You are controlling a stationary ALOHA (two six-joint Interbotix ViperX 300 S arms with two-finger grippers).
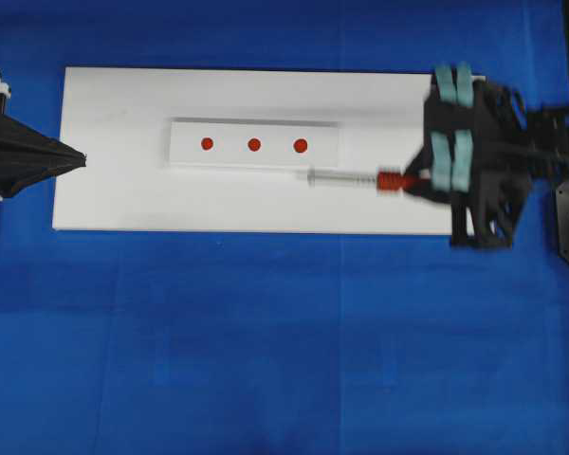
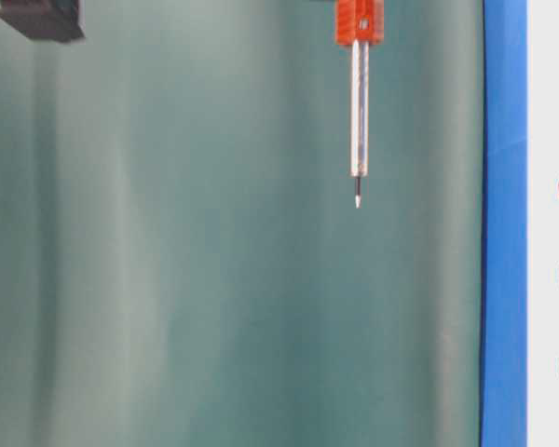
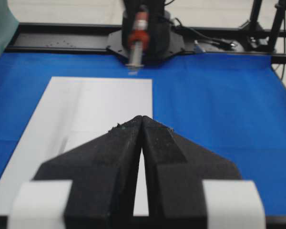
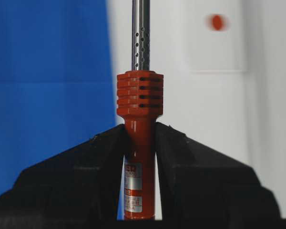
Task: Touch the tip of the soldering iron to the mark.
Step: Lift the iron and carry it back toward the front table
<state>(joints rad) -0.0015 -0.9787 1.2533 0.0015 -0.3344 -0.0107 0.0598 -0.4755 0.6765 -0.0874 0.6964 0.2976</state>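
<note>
A: Orange-red handle of the soldering iron (image 4: 139, 138) sits pinched in the right gripper (image 4: 139, 143), shaft above the board, just beside the strip

B: Three marks (image 1: 301, 145); a skewed descent could land the tip (image 2: 358, 199) off-target. Left gripper (image 3: 142, 125) rests pressed together

Table cover: smooth blue cloth (image 1: 266, 332) reaching every edge of the overhead view.
Backdrop: softly folded grey-green hanging cloth in the table-level view.
Frame: black metal rail (image 3: 62, 40) along the cloth's far edge.
Light: even, soft shadows.
</note>
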